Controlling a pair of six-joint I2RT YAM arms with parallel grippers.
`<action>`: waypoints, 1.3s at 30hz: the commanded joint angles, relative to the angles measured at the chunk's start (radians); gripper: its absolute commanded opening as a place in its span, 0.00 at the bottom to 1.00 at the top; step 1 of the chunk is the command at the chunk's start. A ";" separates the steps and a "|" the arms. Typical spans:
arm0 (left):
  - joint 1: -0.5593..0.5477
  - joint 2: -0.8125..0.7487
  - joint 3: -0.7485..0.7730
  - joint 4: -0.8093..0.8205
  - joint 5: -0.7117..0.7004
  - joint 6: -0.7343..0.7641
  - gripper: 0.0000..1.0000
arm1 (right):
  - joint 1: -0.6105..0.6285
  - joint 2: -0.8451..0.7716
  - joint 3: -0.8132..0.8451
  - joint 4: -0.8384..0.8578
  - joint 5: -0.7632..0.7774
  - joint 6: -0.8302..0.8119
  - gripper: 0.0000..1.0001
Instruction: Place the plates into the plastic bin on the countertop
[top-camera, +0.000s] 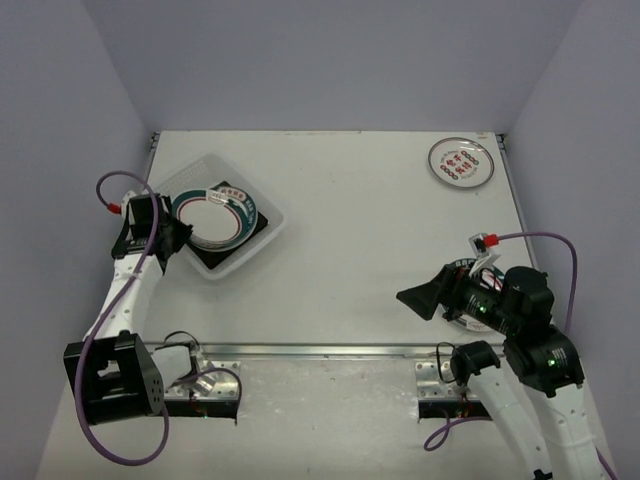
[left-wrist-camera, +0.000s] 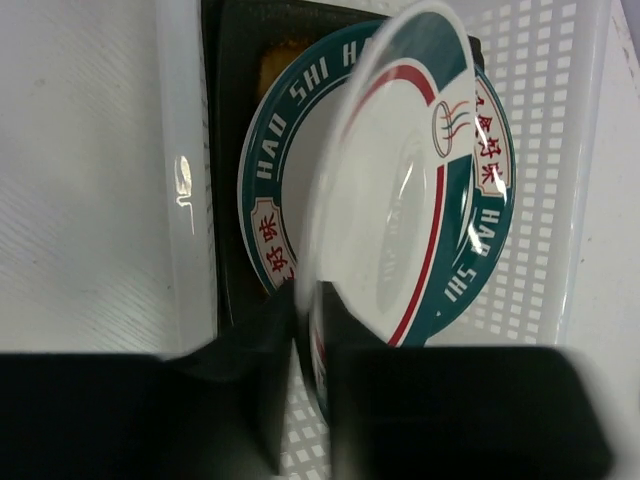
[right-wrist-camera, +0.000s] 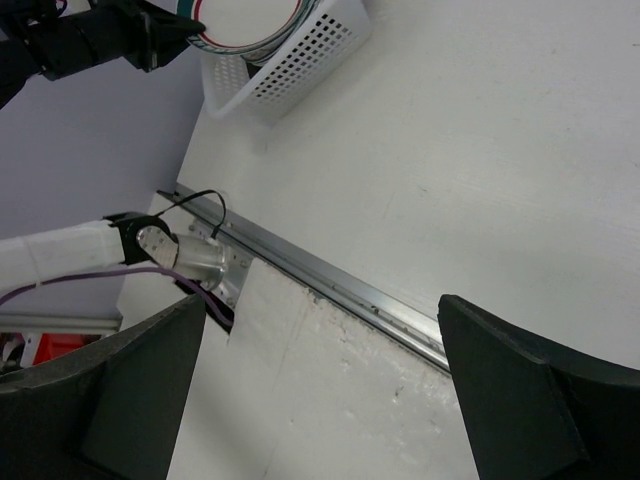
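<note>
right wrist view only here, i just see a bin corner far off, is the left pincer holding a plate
observer: yes, the left pincer is shut on the rim of a white plate, held tilted over the plastic bin.
operator: anything in the bin already
observer: a green-rimmed plate lies flat on a dark square plate inside it.
operator: any plates outside it
observer: at least one, a patterned plate at the far right corner of the countertop.
</note>
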 joint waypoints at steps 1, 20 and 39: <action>0.012 -0.033 -0.026 0.121 0.070 0.032 0.31 | -0.004 0.020 -0.005 0.064 0.001 -0.027 0.99; -0.001 -0.016 0.034 0.001 0.247 0.151 1.00 | -0.003 0.204 -0.052 0.170 0.114 -0.070 0.99; -0.037 -0.558 -0.007 -0.080 0.249 0.320 1.00 | -0.360 1.046 0.041 0.855 0.187 0.368 0.99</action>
